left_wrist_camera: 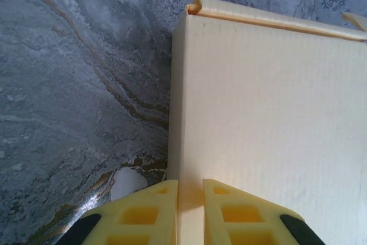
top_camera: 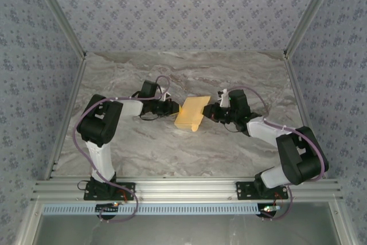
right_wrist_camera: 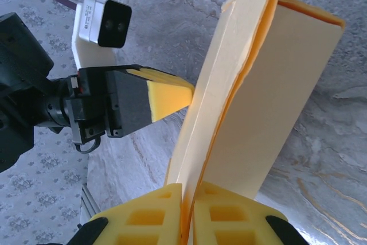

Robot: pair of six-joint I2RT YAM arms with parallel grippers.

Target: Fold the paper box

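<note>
The paper box [top_camera: 192, 113], judged light and crease-prone, is clamped at opposite edges by left pincer [left_wrist_camera: 190, 196] and right pincer [right_wrist_camera: 187, 196].

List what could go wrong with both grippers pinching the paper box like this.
1. The left gripper and the right gripper each clamp only a thin edge of the paper box. A pull apart might tear the cardboard or slip it free.
2. Above the right gripper the panels gape apart, so the fold may spring open on release.
</note>
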